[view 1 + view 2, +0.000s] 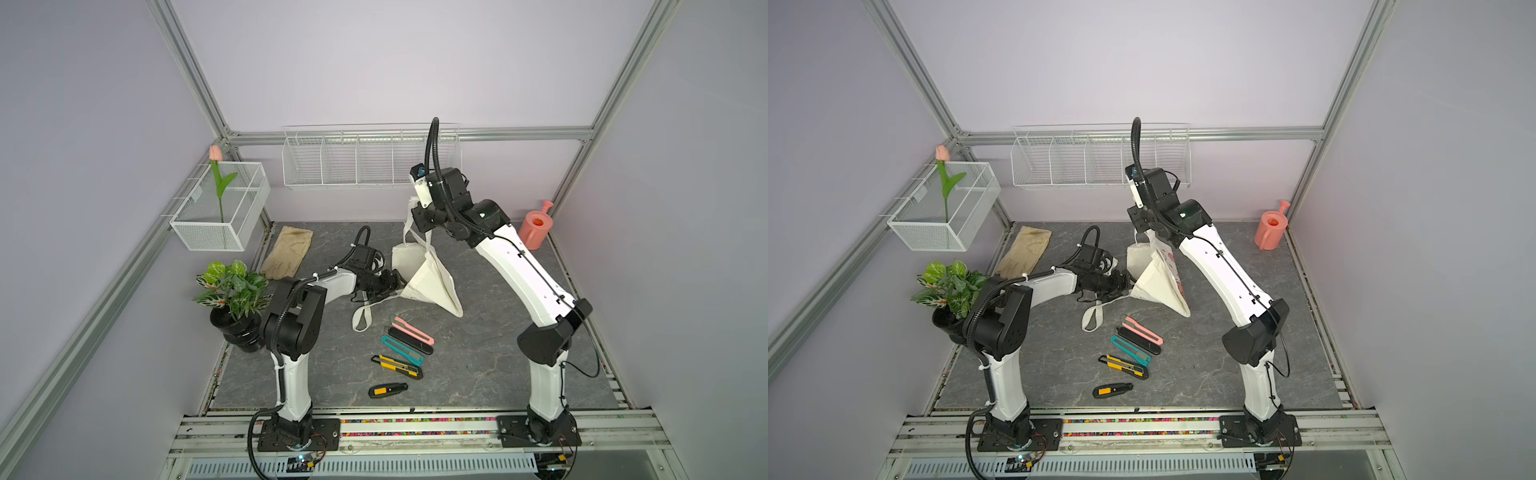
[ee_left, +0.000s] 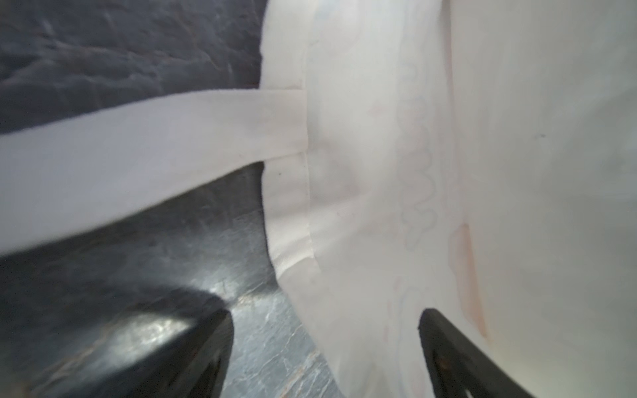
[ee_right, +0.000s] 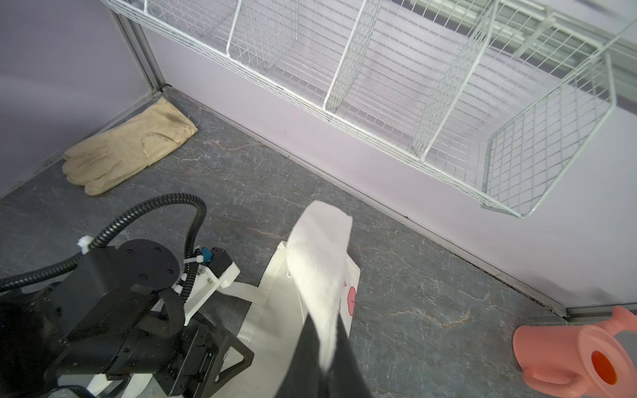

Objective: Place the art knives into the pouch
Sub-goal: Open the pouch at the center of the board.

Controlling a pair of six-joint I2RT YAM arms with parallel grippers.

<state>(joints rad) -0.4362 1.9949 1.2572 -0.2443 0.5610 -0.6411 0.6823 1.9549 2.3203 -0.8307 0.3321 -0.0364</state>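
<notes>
The step in hand looks like opening the bag, with no blade fetched yet. The cream-white cloth tote pouch (image 1: 424,282) stands half-raised at the centre of both top views. It hangs by one long white strap (image 3: 320,258) from the right gripper (image 3: 324,361), whose dark jaws are pinched together on that strap. The left gripper (image 2: 324,317) reaches in low from the left of the frame, jaws apart, with the pouch's hemmed rim between them and not visibly nipped. The art knives (image 1: 402,350), five slim retractable cutters in pink, black, teal, yellow and a stubby black-and-yellow, lie untouched in a loose row on the grey marbled tabletop (image 1: 478,365), lower centre, just below the pouch. I cannot tell which one is meant. The next move probably calls for the left jaws to close on the rim and draw the mouth wide. Only the top views show the knives. Only the left wrist view shows cloth between the jaws, and the right wrist view shows the clamp on the strap.
</notes>
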